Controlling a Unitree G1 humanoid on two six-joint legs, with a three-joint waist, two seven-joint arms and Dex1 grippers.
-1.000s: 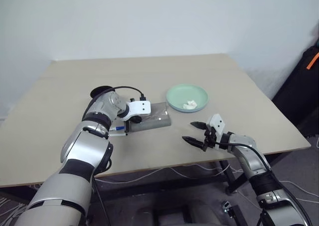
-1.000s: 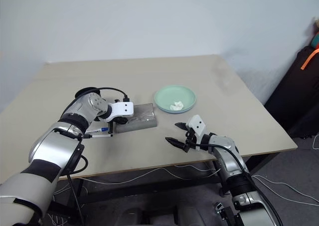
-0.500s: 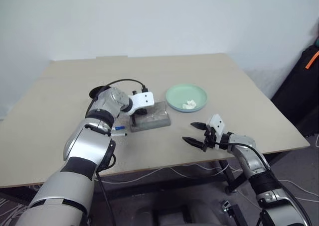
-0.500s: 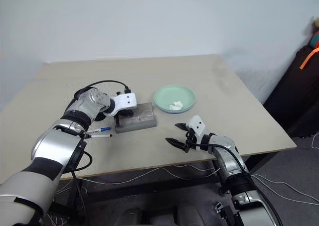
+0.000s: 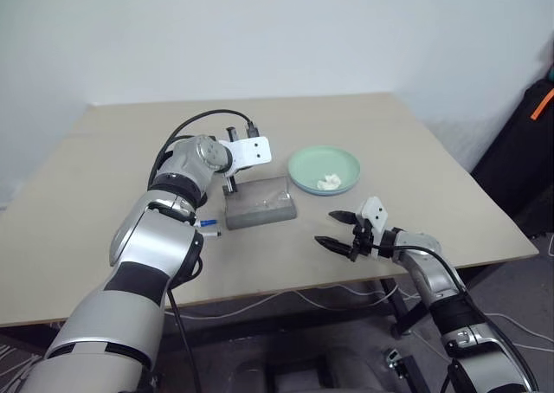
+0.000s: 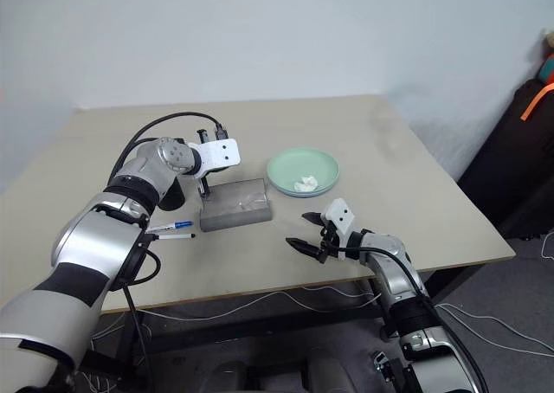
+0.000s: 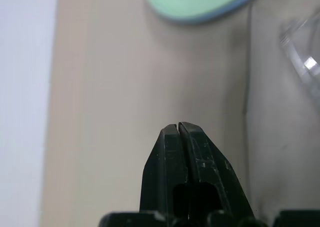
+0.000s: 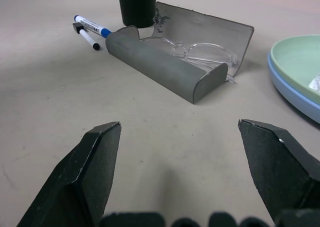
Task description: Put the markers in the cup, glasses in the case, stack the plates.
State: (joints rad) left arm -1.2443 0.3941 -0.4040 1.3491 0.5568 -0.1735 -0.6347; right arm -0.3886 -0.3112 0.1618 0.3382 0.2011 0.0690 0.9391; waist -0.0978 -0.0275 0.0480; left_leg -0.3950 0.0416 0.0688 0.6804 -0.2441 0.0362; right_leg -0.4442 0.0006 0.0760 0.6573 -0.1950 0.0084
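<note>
The left gripper (image 7: 178, 129) hangs above the tabletop (image 5: 104, 177) just behind the case (image 5: 260, 202), its two black fingers clenched together on nothing. The right gripper (image 5: 336, 229) sits low near the front edge of the tabletop, at about four o'clock from the case and well apart from it, its fingers spread wide and empty.

The case lies near the middle of the tabletop with its translucent lid tipped back. In the right wrist view the glasses (image 8: 200, 52) lie inside the grey tray of the case, see-through frame and clear lenses resting along its length.

The cup (image 8: 137, 5) stands upright just beyond the far end of the case, at roughly nine o'clock from it in the head views, where the left arm covers most of it.

The markers (image 6: 171, 229) lie flat on the tabletop at about eight o'clock from the case, side by side and nearly parallel; whether they touch is hard to tell. The blue-capped one (image 8: 90, 25) lies nearer the cup, the dark-capped one (image 8: 86, 36) beside it.

The plates (image 5: 324, 169) sit at about two o'clock from the case, the mint green one stacked on the light blue one (image 8: 292, 95), whose rim shows beneath. A small crumpled white scrap (image 5: 330, 182) rests in the upper plate.
</note>
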